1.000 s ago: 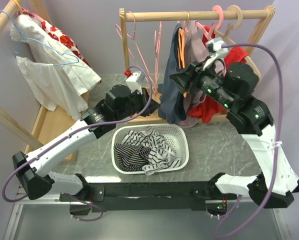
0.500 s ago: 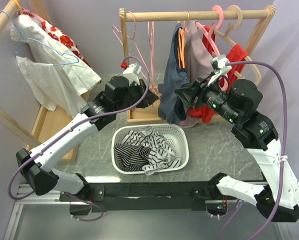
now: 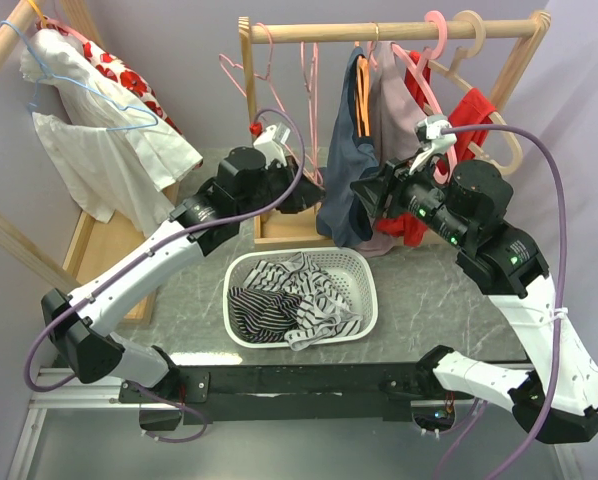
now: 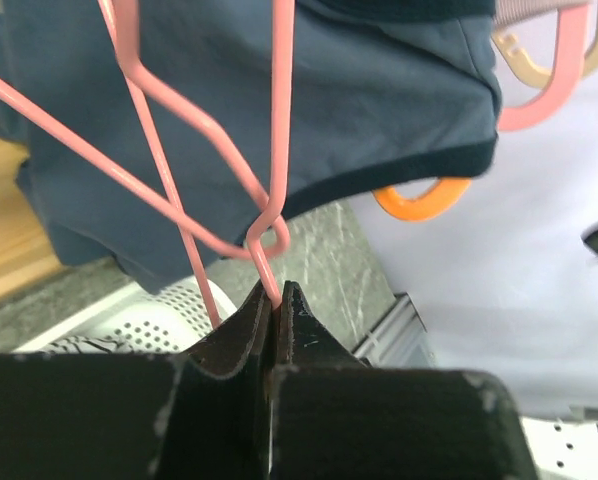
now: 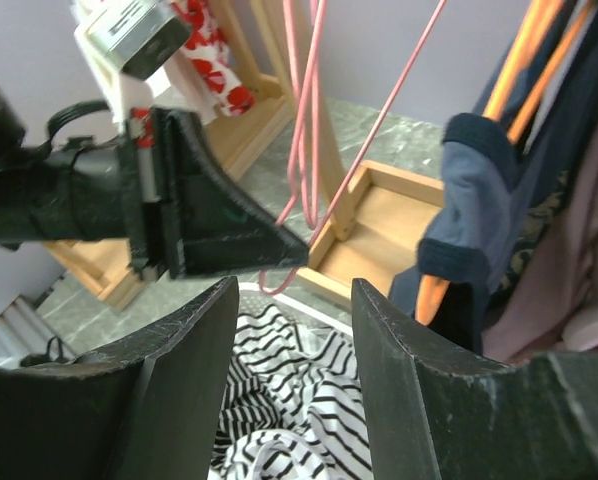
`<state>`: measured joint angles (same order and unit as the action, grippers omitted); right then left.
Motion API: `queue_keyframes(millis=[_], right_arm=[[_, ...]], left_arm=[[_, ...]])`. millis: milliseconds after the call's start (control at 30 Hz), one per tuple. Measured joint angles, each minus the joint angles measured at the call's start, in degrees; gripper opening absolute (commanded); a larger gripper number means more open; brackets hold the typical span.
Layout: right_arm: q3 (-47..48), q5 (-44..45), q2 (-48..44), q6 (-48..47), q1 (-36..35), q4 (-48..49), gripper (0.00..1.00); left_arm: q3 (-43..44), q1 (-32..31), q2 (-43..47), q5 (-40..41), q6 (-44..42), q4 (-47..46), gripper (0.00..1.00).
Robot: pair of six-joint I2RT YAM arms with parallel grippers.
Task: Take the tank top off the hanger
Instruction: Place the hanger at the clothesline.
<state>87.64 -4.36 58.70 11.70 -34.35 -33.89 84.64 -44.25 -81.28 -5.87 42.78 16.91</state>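
A bare pink wire hanger (image 3: 306, 95) hangs from the wooden rail. My left gripper (image 3: 312, 194) is shut on its lower wire, which in the left wrist view runs down into the closed jaws (image 4: 276, 292) below the hanger's loop (image 4: 269, 232). A black-and-white striped tank top (image 3: 294, 300) lies crumpled in the white basket (image 3: 370, 292); the right wrist view shows it too (image 5: 309, 410). My right gripper (image 3: 365, 193) hovers open above the basket with nothing between its fingers (image 5: 297, 290), facing the left gripper.
A navy top (image 3: 344, 195) on an orange hanger, a pale pink garment (image 3: 394, 110) and a red one (image 3: 469, 115) hang on the rail (image 3: 399, 30) behind my right gripper. A white floral dress (image 3: 99, 140) hangs on the left rack. The rack's wooden base (image 3: 279, 228) lies behind the basket.
My left gripper has barely moved, staying shut. My right arm has drawn back and lower from the hanging clothes, still open.
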Motion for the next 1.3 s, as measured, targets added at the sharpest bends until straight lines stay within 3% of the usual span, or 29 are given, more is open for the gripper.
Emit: queue_keyframes(millis=[300, 600, 867, 1300], right_arm=[[0.00, 3.78, 0.00, -0.94, 1.81, 0.00, 0.55], [-0.35, 4.24, -0.28, -0.90, 3.28, 0.11, 0.55], [-2.27, 4.24, -1.09, -0.85, 3.80, 0.02, 0.55], [-3.69, 3.91, -2.64, -0.85, 4.74, 0.04, 0.55]], left_arm=[[-1.92, -5.53, 0.02, 0.37, 1.77, -0.24, 0.01], [-1.40, -7.28, -0.24, 9.05, 5.40, -1.09, 0.01], [13.35, -7.21, -10.60, 13.51, 9.07, 3.80, 0.01], [20.06, -7.76, -14.05, 16.31, 11.45, 11.32, 0.01]])
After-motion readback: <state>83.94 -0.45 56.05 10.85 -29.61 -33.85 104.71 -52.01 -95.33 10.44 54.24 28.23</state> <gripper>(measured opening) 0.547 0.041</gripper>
